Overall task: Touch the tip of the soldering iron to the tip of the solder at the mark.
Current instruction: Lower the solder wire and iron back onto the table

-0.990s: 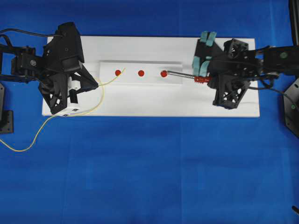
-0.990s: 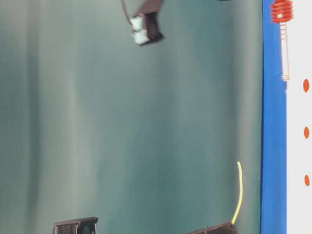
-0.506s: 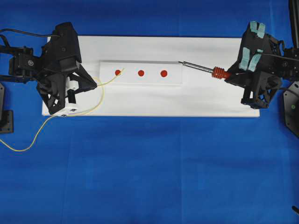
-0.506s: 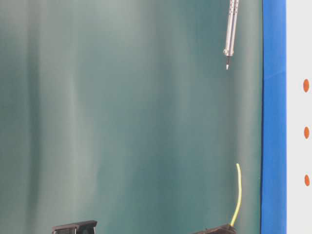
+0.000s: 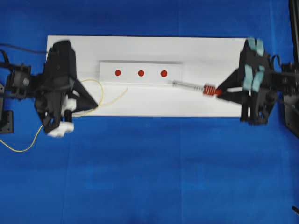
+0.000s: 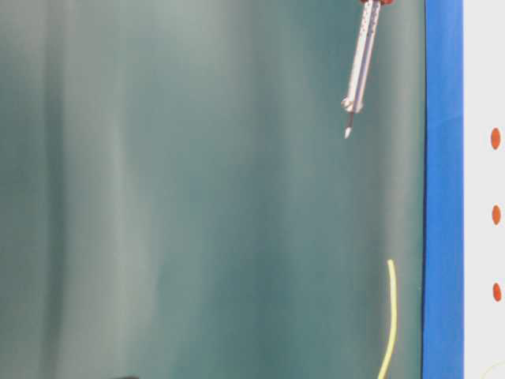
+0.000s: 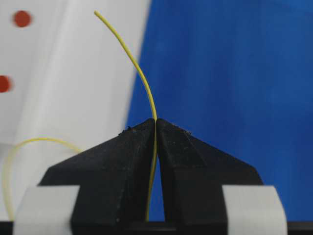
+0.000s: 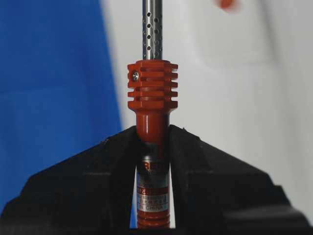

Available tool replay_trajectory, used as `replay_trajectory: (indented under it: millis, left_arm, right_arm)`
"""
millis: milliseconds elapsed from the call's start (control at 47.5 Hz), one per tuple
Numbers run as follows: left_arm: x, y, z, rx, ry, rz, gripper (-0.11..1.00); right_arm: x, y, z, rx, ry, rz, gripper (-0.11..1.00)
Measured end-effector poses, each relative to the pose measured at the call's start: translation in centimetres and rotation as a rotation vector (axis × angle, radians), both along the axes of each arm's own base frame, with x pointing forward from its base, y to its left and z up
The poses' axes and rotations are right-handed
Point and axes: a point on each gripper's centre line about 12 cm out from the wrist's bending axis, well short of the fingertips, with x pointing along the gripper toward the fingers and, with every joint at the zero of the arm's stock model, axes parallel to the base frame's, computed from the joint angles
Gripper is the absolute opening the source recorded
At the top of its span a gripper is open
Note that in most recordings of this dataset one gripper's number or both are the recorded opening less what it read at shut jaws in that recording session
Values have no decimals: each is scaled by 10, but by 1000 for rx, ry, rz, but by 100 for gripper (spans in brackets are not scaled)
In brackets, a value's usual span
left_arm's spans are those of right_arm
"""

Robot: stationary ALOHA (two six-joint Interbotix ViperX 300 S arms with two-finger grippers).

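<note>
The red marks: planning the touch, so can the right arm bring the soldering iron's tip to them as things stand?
Probably yes: the soldering iron, clamped in the right gripper, points toward the red marks with only bare white board between.

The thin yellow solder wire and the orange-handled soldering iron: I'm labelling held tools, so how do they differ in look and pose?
The thin yellow solder wire is bare, flexible and curved; the orange-handled soldering iron is thick and rigid, with a ribbed collar and a straight perforated metal shaft. The wire trails in loops off the white board, while the iron stays straight. Both are clamped: the wire in the left gripper, the iron in the right gripper.
</note>
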Motion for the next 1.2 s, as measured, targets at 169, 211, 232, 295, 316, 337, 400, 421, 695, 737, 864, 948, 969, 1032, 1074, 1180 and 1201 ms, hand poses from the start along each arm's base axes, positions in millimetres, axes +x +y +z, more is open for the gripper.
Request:
replay_trajectory:
  millis: [169, 211, 232, 295, 316, 337, 400, 421, 695, 737, 864, 948, 969, 1032, 1074, 1180, 1201]
  left_arm:
    - [-2, -30, -3, -38, -42, -77, 2]
    - [-2, -36, -6, -48, -48, -93, 2]
    - [-3, -41, -9, -51, -49, -106, 2]
    - [-4, -52, -16, -62, -59, -138, 2]
    - [-5, -56, -18, -66, -63, -148, 2]
    - [-5, -60, -20, -71, -67, -158, 2]
    - [-5, -70, -29, -75, -77, -191, 2]
    - [-5, -73, -32, -76, -76, -199, 2]
    - [2, -104, -81, -67, -24, -280, 2]
    - [4, -106, -89, -65, -10, -280, 2]
    - [11, -110, -108, -53, 33, -281, 2]
    - [13, -111, -121, -42, 67, -280, 2]
    - [13, -111, -123, -41, 71, -280, 2]
    - [14, -111, -131, -35, 92, -278, 2]
    - [14, -110, -133, -33, 99, -276, 2]
    - [14, -108, -134, -33, 101, -270, 2]
    - [15, -108, -134, -33, 101, -269, 2]
  right_arm:
    - [6, 25, -2, 14, -33, 93, 6]
    - [8, 30, -4, 15, -31, 108, 6]
    - [9, 33, -6, 17, -31, 119, 6]
    - [13, 42, -11, 23, -30, 149, 6]
    - [15, 46, -12, 25, -29, 160, 6]
    - [16, 49, -14, 26, -25, 169, 6]
    - [20, 59, -20, 30, -21, 201, 6]
    - [22, 62, -23, 32, -17, 209, 6]
    - [38, 98, -73, 70, 50, 277, 6]
    - [39, 101, -81, 75, 66, 279, 6]
    - [44, 113, -98, 78, 101, 296, 6]
    - [46, 120, -106, 74, 120, 313, 6]
    - [47, 121, -107, 73, 123, 316, 6]
    - [47, 123, -110, 71, 131, 318, 6]
    - [48, 123, -110, 70, 132, 319, 6]
    - [48, 123, -112, 71, 137, 317, 6]
    - [48, 123, -111, 71, 136, 317, 6]
